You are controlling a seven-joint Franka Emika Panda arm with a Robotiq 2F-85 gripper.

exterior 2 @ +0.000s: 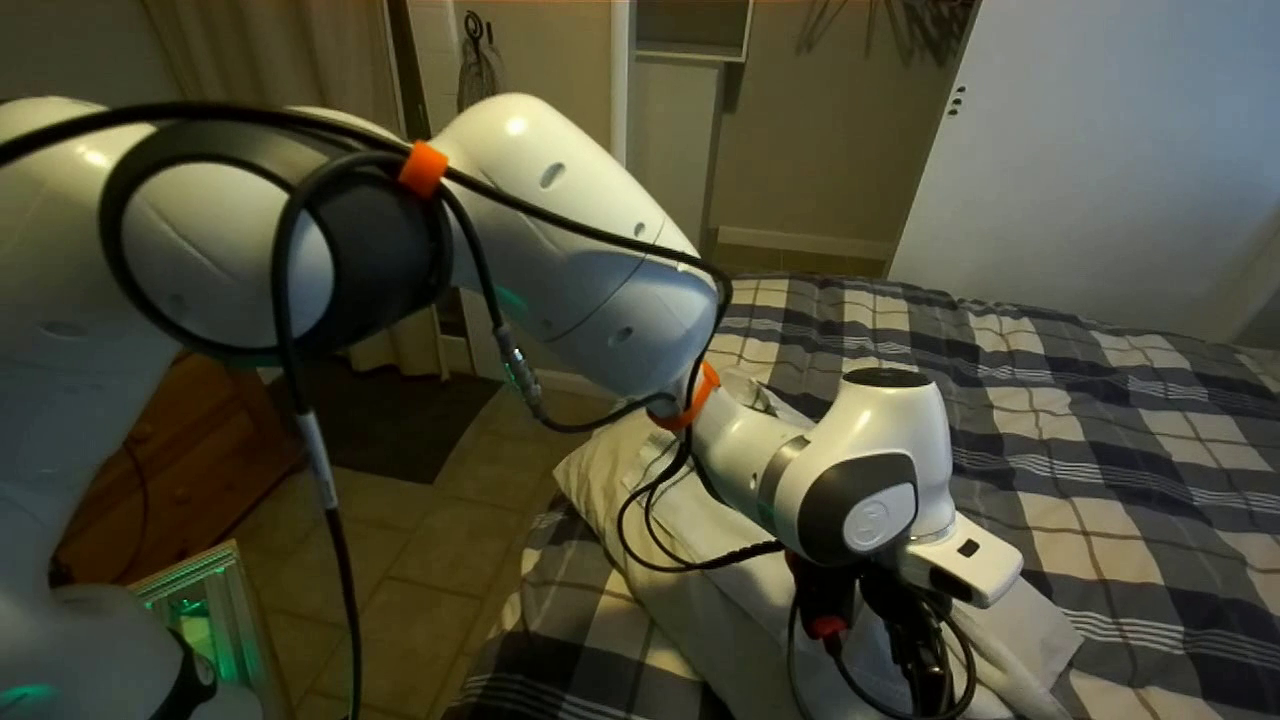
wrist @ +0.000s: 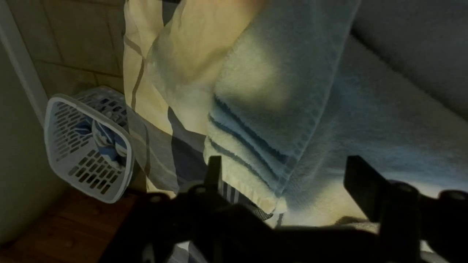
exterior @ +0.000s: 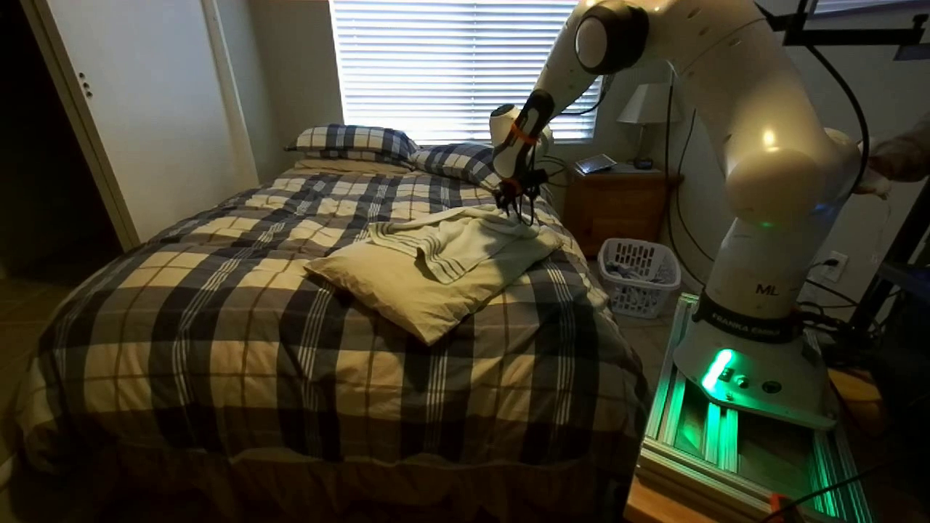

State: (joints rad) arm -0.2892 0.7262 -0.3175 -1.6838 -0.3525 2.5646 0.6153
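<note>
Approaching for a grasp looks to be the step in hand: the end effector (wrist: 284,162) points down over the towel (exterior: 476,240). State: fingers (wrist: 214,173) spread wide, nothing held. In the wrist view a striped corner of the towel shows in the gap between them. Contact with the fabric: cannot tell; in an exterior view they sit at or just above the towel's end nearest the nightstand (exterior: 617,211).

Towel position: loosely bunched on top of the beige pillow (exterior: 378,280), which lies near the side edge of the plaid-covered bed (exterior: 211,349). Just beside the bed stands a white laundry basket (exterior: 639,301) with blue-and-white cloth (wrist: 106,142) inside.

Next move, in my judgement: calls for a small descent until the fingers straddle the striped corner, then closing on it. Depth matters; the beige pillow is directly underneath, and its soft cover could get pinched too. Towel looks limp, so a shallow bite may slip; worth checking the hold before any lift.
</note>
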